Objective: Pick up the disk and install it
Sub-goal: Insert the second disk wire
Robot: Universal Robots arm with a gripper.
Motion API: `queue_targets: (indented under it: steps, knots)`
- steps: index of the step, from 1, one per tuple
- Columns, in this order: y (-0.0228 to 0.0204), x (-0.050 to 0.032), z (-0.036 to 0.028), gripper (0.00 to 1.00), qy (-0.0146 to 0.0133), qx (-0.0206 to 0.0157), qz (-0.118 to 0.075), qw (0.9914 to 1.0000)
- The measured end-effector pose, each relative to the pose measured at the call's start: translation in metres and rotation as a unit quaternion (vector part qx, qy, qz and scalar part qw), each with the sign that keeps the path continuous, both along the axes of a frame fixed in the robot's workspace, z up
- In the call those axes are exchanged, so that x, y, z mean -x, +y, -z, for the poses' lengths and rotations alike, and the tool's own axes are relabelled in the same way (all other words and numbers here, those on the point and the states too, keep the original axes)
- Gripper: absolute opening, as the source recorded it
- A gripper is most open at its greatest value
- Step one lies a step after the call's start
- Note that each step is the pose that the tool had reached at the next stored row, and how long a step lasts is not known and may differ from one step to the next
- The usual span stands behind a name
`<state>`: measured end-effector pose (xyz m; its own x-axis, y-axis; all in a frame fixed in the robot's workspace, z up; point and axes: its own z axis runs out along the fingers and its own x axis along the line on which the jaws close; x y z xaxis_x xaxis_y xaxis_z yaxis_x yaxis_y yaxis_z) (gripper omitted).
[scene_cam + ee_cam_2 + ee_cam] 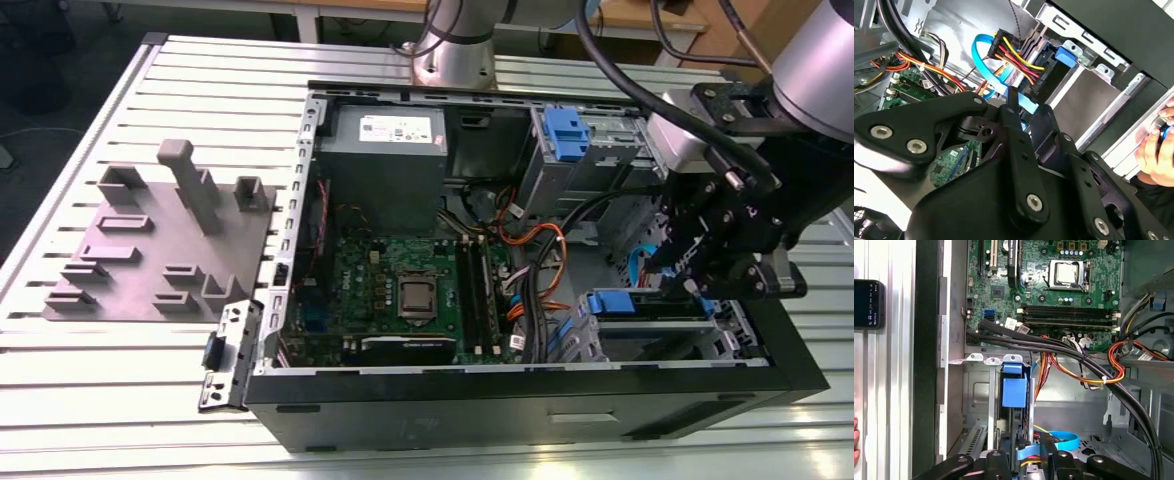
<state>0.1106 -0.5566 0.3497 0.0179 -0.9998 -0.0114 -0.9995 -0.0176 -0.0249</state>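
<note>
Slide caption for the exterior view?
Gripper at the blue-framed disk in a bay of the open case; fixture plate alongside.

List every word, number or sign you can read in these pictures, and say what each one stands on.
No text here can be read.
White label on the power supply: print too small to read.
Screen of the phone: lit marks, illegible.
Motherboard: white markings, too small to read.
Cable tags: print too small to read.
</note>
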Motion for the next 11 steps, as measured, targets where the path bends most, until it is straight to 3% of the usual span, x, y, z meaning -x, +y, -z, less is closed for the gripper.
queue_targets:
  steps: [2,3,4,5,7,11]
  knots:
    - [0.0,-0.0003,0.0011,0.36,0.0017,-0.0022,0.0,1.0]
    - [0.0,-0.0003,0.0013,0.29,0.0023,-0.0034,0.0,0.99999]
    - [0.0,-0.0003,0.0014,0.29,0.0024,-0.0049,0.0,0.99999]
    - [0.0,-0.0004,0.0014,0.23,0.0024,-0.0066,0.0,0.99998]
    - [0.0001,-0.0004,0.0014,0.23,0.0025,-0.0094,0.0,0.99995]
    - [0.0,-0.0004,0.0015,0.23,0.0025,-0.0097,0.0,0.99995]
